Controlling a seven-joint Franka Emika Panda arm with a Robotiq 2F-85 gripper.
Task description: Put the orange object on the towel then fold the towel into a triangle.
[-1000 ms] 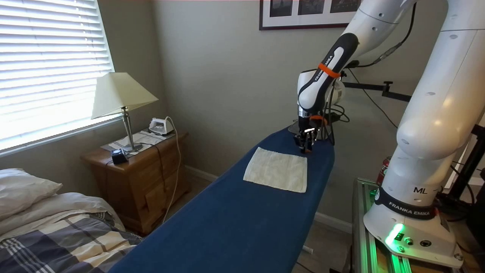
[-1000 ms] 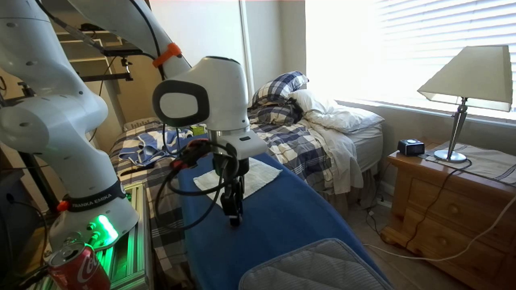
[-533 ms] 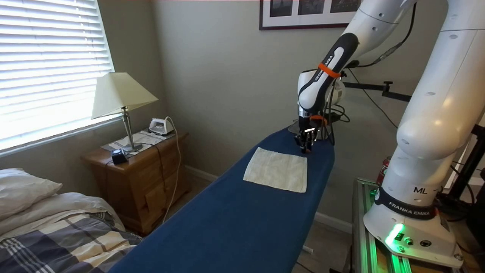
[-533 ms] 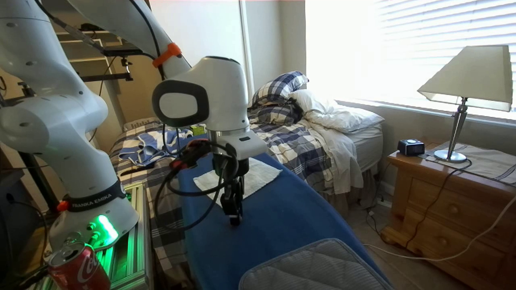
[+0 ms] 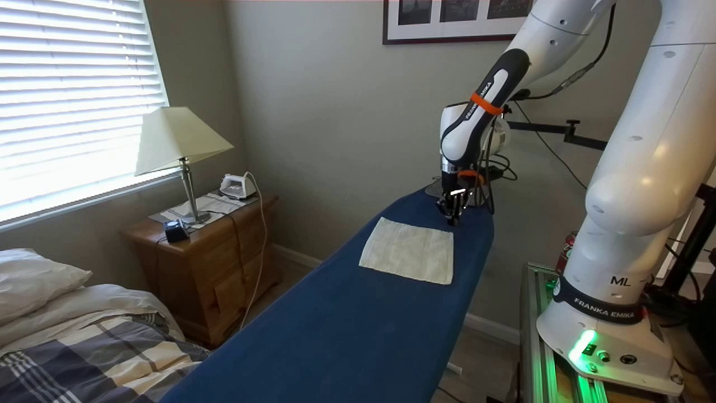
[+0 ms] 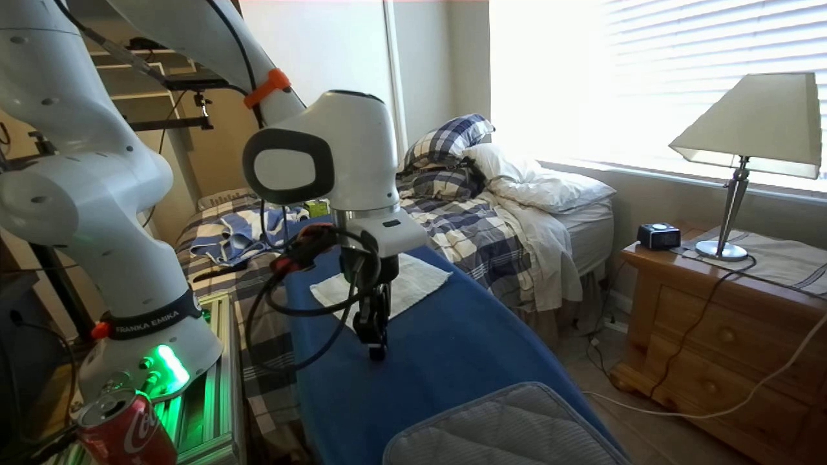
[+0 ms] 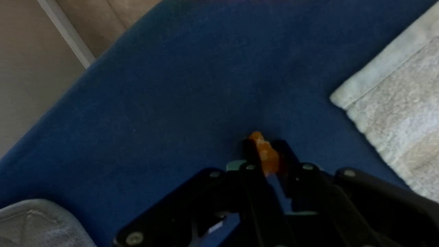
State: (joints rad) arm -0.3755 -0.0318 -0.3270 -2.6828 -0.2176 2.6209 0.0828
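A small orange object (image 7: 268,156) shows in the wrist view between my fingertips, over the blue ironing board. My gripper (image 7: 264,145) is shut on it, with one finger against each side. In both exterior views the gripper (image 5: 452,220) points straight down, low at the board near the towel's corner; it shows here too (image 6: 377,352). The orange object cannot be made out in the exterior views. The cream towel (image 5: 411,252) lies flat and unfolded on the board. Its corner shows at the right of the wrist view (image 7: 404,123). My arm partly hides the towel (image 6: 417,284).
The blue ironing board (image 5: 335,336) narrows past the gripper. A grey quilted pad (image 6: 504,433) lies at its end. Cables (image 6: 258,336) hang beside my wrist. A nightstand (image 5: 196,268) with a lamp (image 5: 182,140) and an iron (image 5: 238,186) stands apart from the board.
The gripper's fingers have come together around the orange object, and its orange tip near the fingers is no longer seen in the exterior view. The arm and towel have hardly moved.
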